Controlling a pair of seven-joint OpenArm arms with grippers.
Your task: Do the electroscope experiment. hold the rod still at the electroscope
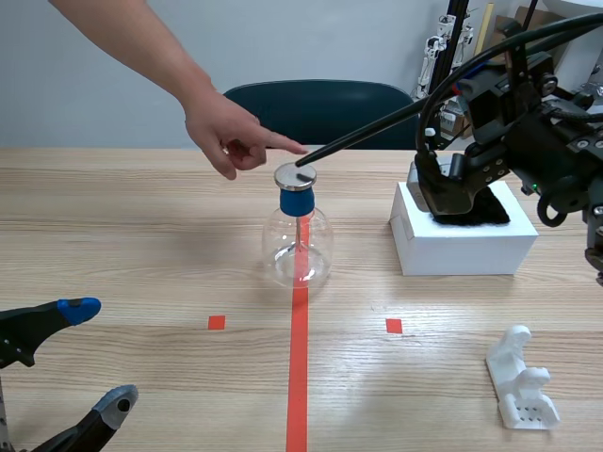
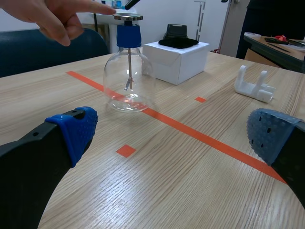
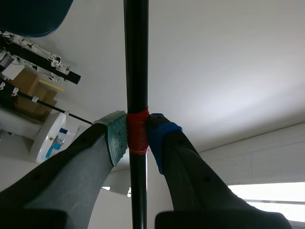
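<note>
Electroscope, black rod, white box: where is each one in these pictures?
electroscope (image 1: 298, 247), scene view, on its clear glass bulb.
black rod (image 1: 358, 133), scene view, midway along its shaft.
white box (image 1: 462, 250), scene view, on its front face.

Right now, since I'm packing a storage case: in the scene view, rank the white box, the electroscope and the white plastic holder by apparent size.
1. white box: widest, and about as far away as the electroscope.
2. electroscope: taller but much narrower.
3. white holder: looks smallest, even though it is nearest the camera.
</note>
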